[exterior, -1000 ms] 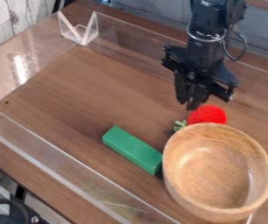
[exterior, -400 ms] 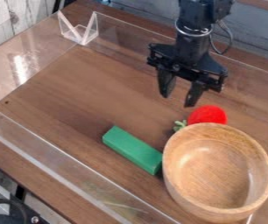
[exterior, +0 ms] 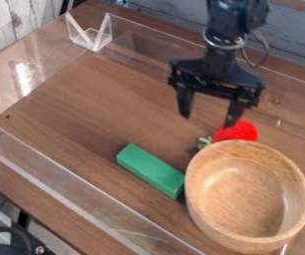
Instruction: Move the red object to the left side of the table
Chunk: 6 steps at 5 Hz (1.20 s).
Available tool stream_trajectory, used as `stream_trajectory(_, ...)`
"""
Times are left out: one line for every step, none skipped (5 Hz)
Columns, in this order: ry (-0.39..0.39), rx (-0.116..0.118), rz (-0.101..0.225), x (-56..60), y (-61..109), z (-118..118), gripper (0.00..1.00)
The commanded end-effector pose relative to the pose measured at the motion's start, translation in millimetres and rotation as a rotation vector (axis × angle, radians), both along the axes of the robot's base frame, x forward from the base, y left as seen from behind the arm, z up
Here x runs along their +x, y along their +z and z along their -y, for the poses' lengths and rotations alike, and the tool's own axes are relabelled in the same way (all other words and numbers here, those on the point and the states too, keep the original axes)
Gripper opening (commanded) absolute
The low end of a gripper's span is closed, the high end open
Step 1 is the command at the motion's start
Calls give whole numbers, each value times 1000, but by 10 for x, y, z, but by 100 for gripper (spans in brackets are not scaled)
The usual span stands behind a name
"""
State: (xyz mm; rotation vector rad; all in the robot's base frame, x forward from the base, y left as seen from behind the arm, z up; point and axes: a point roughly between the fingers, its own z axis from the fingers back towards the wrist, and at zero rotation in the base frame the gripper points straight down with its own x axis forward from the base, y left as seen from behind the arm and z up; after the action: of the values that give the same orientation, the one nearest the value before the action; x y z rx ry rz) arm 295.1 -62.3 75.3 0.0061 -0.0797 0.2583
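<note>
- We see the gripper (exterior: 218, 105) pointing down with its jaws spread wide, nothing between them.
- The red object (exterior: 238, 130) sits on the table (exterior: 96, 110), right side, just behind the wooden bowl (exterior: 246, 194); one finger partly covers it (contact unclear).
- Its leafy tip shows on its left side.
- The green block (exterior: 150, 168) lies left of the bowl.

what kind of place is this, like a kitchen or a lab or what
Most likely a robot test bench, not a kitchen. A wood-grain table is fenced by low clear acrylic walls, a robot gripper hangs over it, and the props are toys: a red object, a green block.
</note>
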Motion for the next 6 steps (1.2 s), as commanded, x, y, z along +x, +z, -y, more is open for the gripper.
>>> stream_trajectory(47, -25, 49, 158, 64, 168, 100)
stream_trajectory(72, -41, 50, 233, 34, 251, 100)
stream_trajectory(48, -54, 44, 214, -30, 389, 100)
stream_trajectory(22, -65, 39, 198, -97, 525, 100)
stream_trajectory(19, -70, 34, 200, -168, 640, 100)
stream_trajectory(138, -78, 37, 205, -218, 564, 100)
